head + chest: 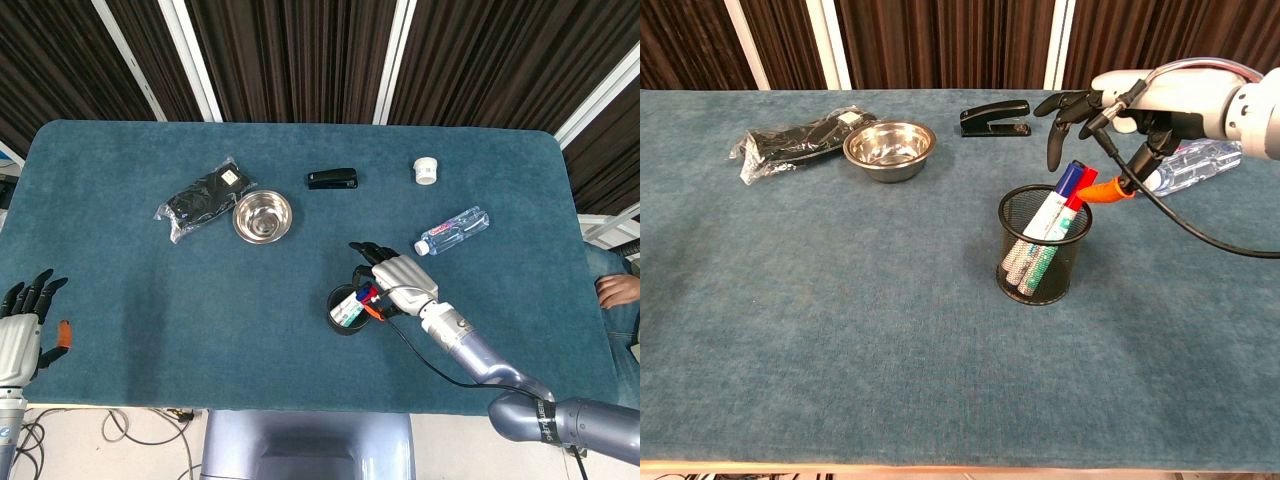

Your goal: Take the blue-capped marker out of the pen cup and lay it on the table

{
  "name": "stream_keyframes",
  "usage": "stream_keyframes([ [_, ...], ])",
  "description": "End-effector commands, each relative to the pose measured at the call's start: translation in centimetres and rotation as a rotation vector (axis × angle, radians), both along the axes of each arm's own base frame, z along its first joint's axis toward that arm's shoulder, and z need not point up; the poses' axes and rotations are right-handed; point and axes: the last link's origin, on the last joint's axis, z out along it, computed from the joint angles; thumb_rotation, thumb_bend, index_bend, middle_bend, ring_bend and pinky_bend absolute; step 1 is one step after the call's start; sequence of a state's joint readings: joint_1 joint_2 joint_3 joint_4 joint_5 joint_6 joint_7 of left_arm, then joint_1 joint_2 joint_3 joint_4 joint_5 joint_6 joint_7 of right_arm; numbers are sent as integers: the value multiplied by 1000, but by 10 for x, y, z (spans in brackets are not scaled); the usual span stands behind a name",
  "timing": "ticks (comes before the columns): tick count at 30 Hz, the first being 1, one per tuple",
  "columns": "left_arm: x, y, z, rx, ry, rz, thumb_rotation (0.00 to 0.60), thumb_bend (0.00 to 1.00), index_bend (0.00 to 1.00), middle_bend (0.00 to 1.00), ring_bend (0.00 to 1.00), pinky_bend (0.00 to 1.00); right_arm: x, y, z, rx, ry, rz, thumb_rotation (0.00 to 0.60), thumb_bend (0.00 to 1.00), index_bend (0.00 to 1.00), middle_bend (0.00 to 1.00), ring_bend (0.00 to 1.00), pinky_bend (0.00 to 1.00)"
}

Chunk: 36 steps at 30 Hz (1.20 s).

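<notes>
A black mesh pen cup (1044, 247) (349, 309) stands mid-table with several markers in it. The blue-capped marker (1068, 180) leans at the cup's right rim beside a red-capped one (1081, 185). My right hand (1140, 105) (395, 275) hovers just above and right of the cup, fingers spread over the caps and its orange thumb tip (1104, 190) next to the red cap. It holds nothing. My left hand (22, 325) hangs open over the table's front left corner, seen only in the head view.
A steel bowl (889, 149) and a black packet (790, 139) lie at the back left. A black stapler (995, 118) sits at the back centre. A plastic bottle (1195, 165) and a white cap (426, 170) are behind my right hand.
</notes>
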<state>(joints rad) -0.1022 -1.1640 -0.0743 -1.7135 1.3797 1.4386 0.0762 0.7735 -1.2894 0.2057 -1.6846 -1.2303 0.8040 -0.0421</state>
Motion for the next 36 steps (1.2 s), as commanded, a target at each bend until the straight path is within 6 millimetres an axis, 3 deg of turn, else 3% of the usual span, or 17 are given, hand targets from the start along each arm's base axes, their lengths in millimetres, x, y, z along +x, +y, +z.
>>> stream_keyframes([
  [1,0,0,0,1,-1,0,600,564,146,36,109,39,1,-1,-2,1,-1,-1,600,388,421,0,0,158],
  [36,0,1,0,-1,1,2,600,564,146,37,109,39,-2,-3,-7,1,30,-9,600,454,481,0,0,158],
])
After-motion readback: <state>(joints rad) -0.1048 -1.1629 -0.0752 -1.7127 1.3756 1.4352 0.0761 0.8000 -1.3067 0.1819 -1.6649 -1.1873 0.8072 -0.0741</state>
